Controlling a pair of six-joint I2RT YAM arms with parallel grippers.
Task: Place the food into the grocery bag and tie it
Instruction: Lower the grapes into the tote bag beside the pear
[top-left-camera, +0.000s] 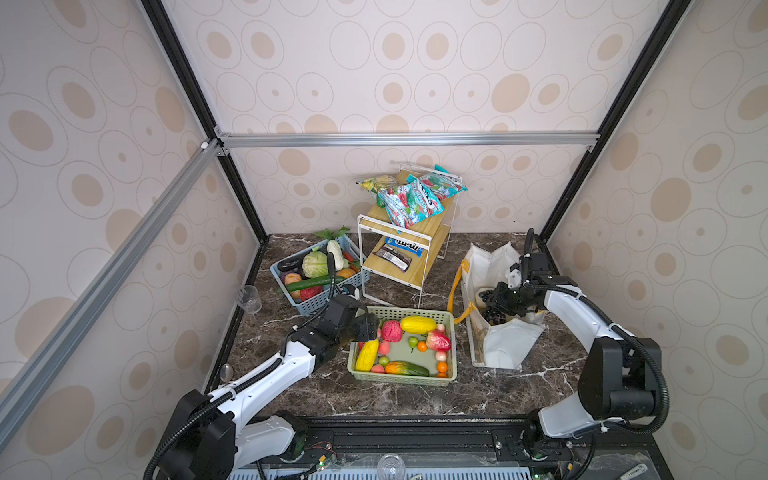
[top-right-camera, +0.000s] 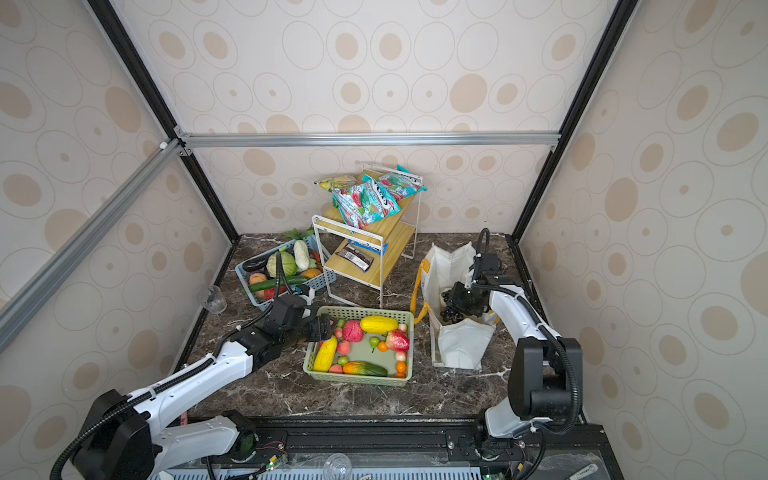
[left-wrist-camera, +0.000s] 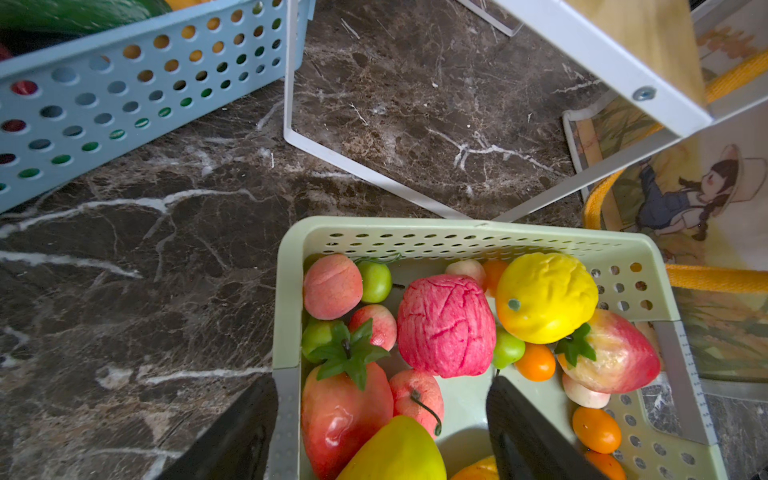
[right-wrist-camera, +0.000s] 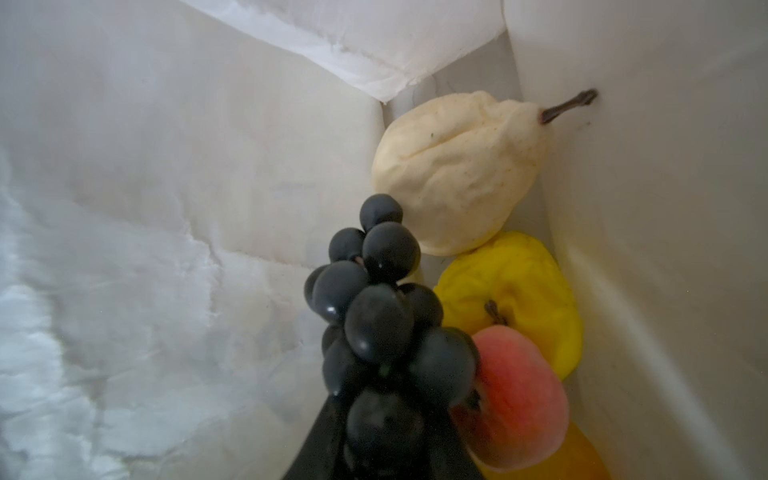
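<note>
Grape drop-off, basically. The dark grapes (right-wrist-camera: 374, 316) are pinched between the fingers of the right gripper (right-wrist-camera: 388, 436), which is sunk inside the grocery bag (top-left-camera: 505, 347). In the right wrist view, white fabric is seen on every side of the tool. Whether the bunch is touching the bag floor can't be told.

How it's probably best done:
- The bunch should be lowered until it's nearly resting, and aimed at the bare fabric beside the pile, not on top of it.
- The jaws should be opened only as far as needed, since soft wall is close by.
- The tool should then be lifted straight out so no fold gets snagged.

Counted just past the held bunch:
- One pale pear (right-wrist-camera: 457, 174).
- One yellow fruit (right-wrist-camera: 519, 291).
- One peach (right-wrist-camera: 519, 395).
- A sliver of something orange underneath that can't be identified.

With the grapes, that makes four nameable pieces.

The left gripper (left-wrist-camera: 380, 415) is spread wide with nothing in it. The wall of the green basket (left-wrist-camera: 457, 230) is straddled, one finger outside and one inside. Ahead of its fingertips are one wrinkled pink fruit (left-wrist-camera: 444, 324) and three little green fruits (left-wrist-camera: 374, 280). Two long yellow fruits (top-left-camera: 417, 324) are seen in both top views.

Two baskets in all, with the blue basket (left-wrist-camera: 124, 83) off to the side of that tool.
</note>
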